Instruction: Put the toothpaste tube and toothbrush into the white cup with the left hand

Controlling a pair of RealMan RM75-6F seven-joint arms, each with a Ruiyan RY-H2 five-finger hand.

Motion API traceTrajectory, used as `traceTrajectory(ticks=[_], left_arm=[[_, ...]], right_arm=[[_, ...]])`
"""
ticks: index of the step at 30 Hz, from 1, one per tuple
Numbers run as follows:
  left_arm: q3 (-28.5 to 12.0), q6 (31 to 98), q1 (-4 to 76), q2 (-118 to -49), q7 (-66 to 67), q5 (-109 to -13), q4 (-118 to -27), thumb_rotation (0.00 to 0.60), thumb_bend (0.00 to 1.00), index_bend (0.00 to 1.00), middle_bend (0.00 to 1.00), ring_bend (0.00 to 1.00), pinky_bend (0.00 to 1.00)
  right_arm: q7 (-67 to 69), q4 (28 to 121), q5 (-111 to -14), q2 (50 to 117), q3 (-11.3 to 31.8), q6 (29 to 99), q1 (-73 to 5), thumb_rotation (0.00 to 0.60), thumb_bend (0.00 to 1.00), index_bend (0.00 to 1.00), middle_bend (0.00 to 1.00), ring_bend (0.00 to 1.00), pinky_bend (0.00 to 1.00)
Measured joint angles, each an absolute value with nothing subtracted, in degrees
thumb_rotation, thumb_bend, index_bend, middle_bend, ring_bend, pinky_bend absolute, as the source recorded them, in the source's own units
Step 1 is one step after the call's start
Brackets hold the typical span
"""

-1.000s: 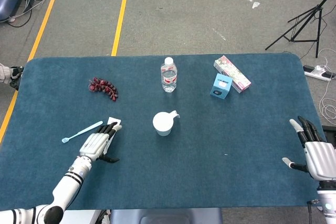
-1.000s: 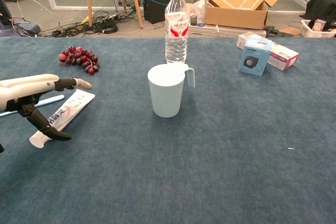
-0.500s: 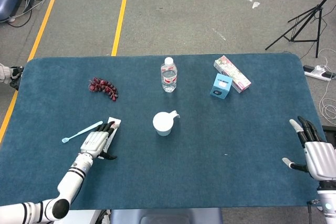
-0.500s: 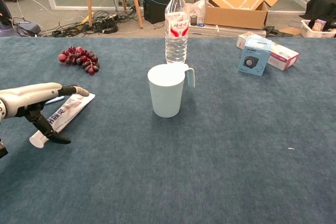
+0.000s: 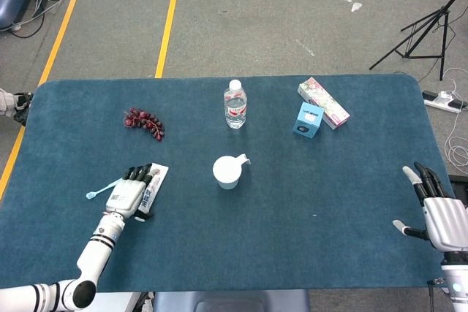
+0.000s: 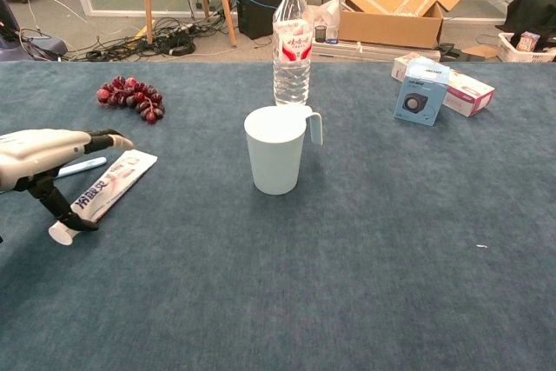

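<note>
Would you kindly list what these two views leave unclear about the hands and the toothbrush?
- Left hand: in both views it sits by the toothpaste tube, but contact cannot be told.
- Toothbrush: the hand covers part of it in both views.
- Right hand: outside the chest view; the frame corner crops it in the head view.

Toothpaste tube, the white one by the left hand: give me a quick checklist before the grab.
1. White toothpaste tube lying flat on the blue table: ok.
2. Left hand over the tube: ok.
3. Tube actually gripped: not ok, fingers look spread.
4. White handled cup upright, mouth open: ok.
5. Light blue toothbrush partly under the hand, free of the tube: cannot tell.
6. Right hand well clear at the table's edge: ok.
</note>
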State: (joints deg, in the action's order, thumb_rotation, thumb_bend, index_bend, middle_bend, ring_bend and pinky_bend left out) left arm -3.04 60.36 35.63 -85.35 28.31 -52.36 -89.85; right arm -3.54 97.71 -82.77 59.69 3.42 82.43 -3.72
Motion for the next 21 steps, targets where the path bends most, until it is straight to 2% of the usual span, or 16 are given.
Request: traceTrajectory(ticks=[21], left_arm=[[-2.1,62.7,34.5,-86.3,32.3,-55.2,-84.3,0.6,0.0,0.0,0.0,0.0,0.0]], right_arm=[[-3.8,97.8,-82.6,59.7,3.4,82.3,-3.7,0.6,0.0,0.04,0.03,0.0,0.42]])
